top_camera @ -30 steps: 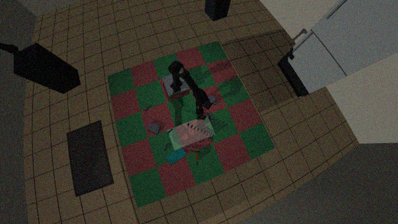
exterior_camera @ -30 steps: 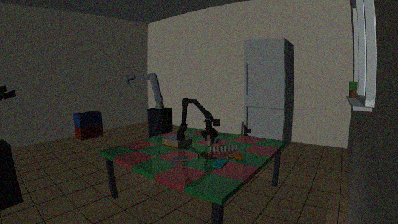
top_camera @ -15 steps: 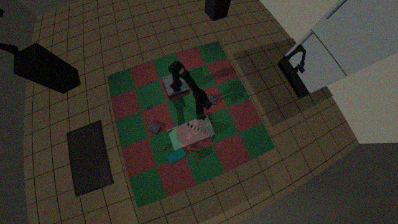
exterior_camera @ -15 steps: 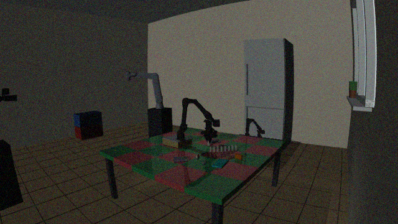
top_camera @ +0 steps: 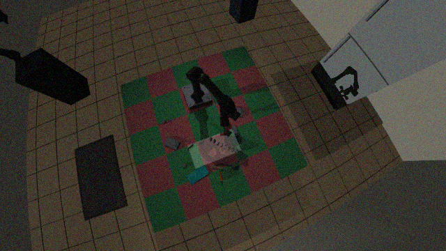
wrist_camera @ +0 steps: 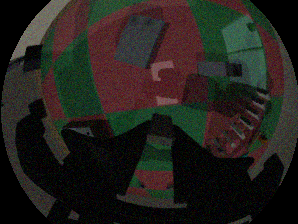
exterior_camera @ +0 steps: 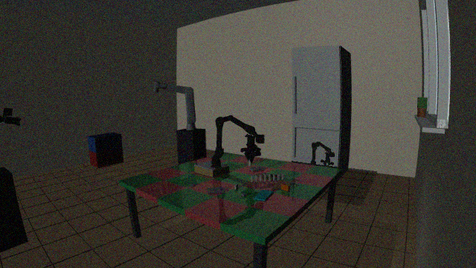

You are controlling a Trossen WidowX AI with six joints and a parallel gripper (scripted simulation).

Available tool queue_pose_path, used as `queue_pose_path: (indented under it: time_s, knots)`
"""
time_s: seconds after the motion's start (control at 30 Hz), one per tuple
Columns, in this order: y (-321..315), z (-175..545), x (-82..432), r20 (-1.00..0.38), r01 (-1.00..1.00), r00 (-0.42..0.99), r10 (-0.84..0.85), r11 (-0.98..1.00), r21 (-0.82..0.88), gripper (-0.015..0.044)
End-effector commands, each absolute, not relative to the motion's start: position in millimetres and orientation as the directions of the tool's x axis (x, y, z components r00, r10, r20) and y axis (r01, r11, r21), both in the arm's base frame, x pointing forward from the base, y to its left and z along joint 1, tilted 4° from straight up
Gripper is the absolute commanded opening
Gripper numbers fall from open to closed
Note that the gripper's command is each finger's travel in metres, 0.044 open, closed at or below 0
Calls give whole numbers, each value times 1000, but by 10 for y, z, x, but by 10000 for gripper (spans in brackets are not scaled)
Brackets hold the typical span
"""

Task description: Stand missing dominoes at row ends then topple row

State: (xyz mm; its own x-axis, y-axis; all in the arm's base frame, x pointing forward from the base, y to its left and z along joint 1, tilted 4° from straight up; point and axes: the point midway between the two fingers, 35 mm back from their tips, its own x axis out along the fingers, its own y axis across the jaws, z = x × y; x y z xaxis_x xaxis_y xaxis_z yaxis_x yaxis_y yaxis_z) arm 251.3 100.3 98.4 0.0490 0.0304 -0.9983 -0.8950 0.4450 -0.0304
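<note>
My gripper (top_camera: 227, 133) (exterior_camera: 250, 163) (wrist_camera: 161, 126) points down and is shut on a domino, seen as a dark piece with a grey edge between the fingertips in the wrist view. It is held over the table, beside the back end of the row. Several dominoes stand in a spaced row (top_camera: 221, 143) (exterior_camera: 268, 177) (wrist_camera: 241, 130), right of the gripper in the wrist view. A small pale upright piece (exterior_camera: 236, 187) stands apart from the row. The image is dark and grainy, so the held domino's exact tilt and height are unclear.
A grey box (top_camera: 238, 111) (wrist_camera: 141, 41) lies behind the gripper. A grey bar (wrist_camera: 212, 68) lies between it and the row. Another grey block (top_camera: 172, 143), a blue slab (top_camera: 198, 175) (exterior_camera: 263, 195) and an orange object (top_camera: 221, 177) (exterior_camera: 285, 187) lie around the row.
</note>
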Motion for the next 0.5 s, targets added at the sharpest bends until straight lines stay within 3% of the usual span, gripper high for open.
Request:
queue_pose_path:
  time_s: [0.0,0.2,0.47]
  knots:
    - [973,1534,2451,-995,-894,85,44,444,-57,107]
    - [897,1634,2473,-995,-882,85,43,468,-55,107]
    - [-53,1652,2957,-996,-696,85,29,717,-39,107]
